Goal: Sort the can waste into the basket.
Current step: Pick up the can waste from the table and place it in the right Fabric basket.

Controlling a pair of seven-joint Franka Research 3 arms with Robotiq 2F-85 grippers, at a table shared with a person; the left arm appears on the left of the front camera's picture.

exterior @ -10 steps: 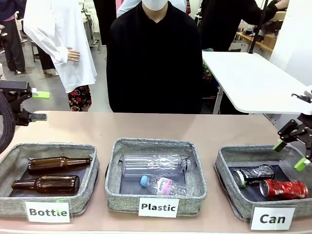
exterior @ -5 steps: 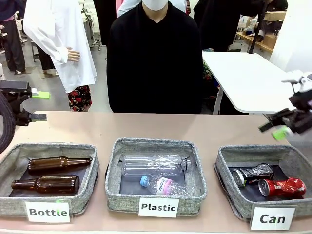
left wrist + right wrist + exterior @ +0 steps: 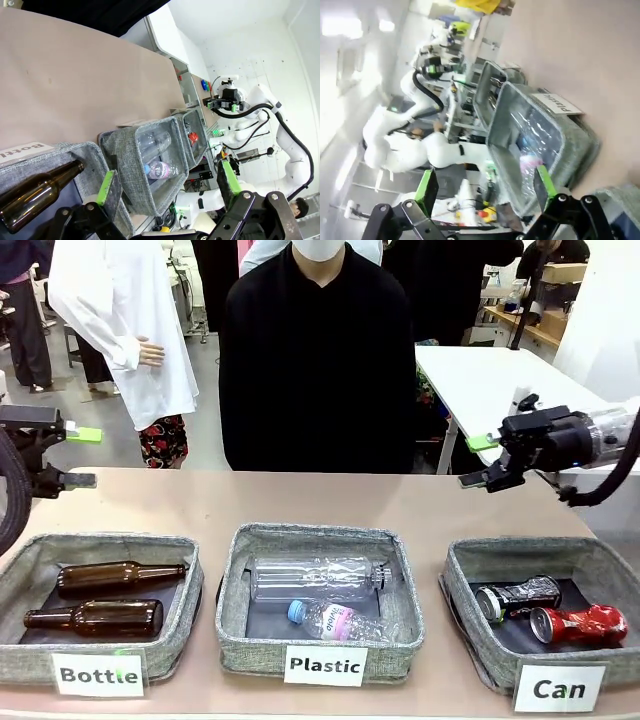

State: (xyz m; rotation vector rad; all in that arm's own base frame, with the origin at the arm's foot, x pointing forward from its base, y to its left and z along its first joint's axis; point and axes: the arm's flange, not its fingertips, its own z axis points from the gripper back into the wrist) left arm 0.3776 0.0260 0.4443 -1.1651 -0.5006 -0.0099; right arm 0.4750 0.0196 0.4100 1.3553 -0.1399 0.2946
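On the bench (image 3: 420, 505) I see three grey baskets in a row. The basket (image 3: 470, 625) with the label "Can", on my right, holds both cans lying on their sides: the black can (image 3: 518, 597) and, just beside it and nearer to me, the red can (image 3: 580, 624). The middle "Plastic" basket (image 3: 240, 640) holds two clear plastic bottles (image 3: 315, 578); the "Bottle" basket (image 3: 20, 655) holds two brown glass bottles (image 3: 105, 616). The right gripper (image 3: 478, 461) is above the bench, jaws wide apart and empty. The left gripper (image 3: 167, 182) also has its jaws spread, holding nothing.

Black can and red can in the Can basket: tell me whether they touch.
Cannot tell. In the front view the black can and red can lie close together, with no clear gap or contact visible.
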